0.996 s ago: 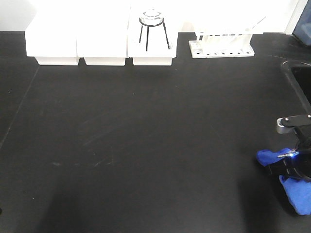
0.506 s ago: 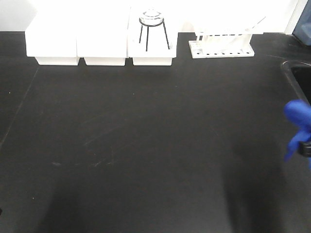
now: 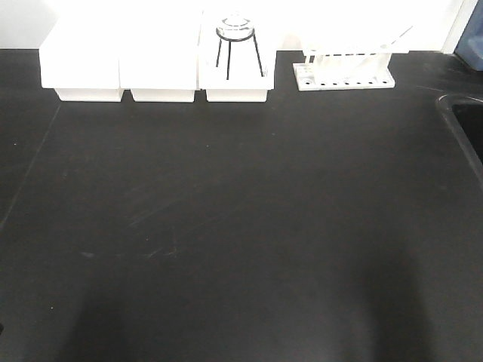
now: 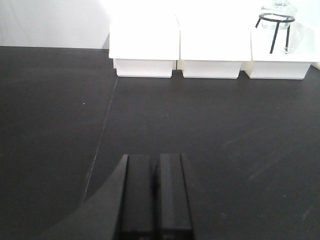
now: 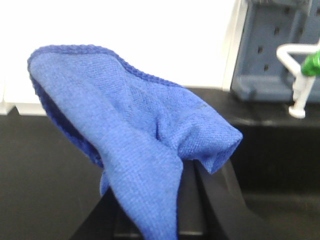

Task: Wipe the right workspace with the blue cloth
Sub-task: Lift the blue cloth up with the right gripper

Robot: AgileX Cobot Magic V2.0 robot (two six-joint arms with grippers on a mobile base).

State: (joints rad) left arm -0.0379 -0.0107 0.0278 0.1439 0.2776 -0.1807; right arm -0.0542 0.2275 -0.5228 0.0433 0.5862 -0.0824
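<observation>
Black bench (image 3: 241, 226) is stretching across the whole front view, faintly scuffed near the middle, with neither arm showing there

- White wall (image 5: 125, 25) is running behind the bench; grey-blue pegboard (image 5: 280, 45) is hanging at the right end of it, seen from the right wrist
- Sink (image 3: 468, 128) is cutting into the bench at the right edge, only partly in view
- Three white bins (image 3: 158, 68) are sitting side by side along the back edge, touching or nearly so
- Test-tube rack (image 3: 343, 75) is standing just to the right of the bins, apart from them
- Blue cloth (image 5: 135, 130) is hanging in the air well above the bench, bunched and draping over the right gripper (image 5: 195, 200); it is rising above the tips and hiding them, and one fold is trailing down the left side
- Right gripper is clamping the cloth, its jaws sitting close together under the fabric
- Left gripper (image 4: 155, 170) is hovering over the left part of the bench, jaws pressing together on nothing, pointing toward the bins
- Tripod stand (image 3: 238, 45), with glassware on top, is standing in the rightmost bin
- White tap (image 5: 297, 75) with a green handle is standing before the pegboard
</observation>
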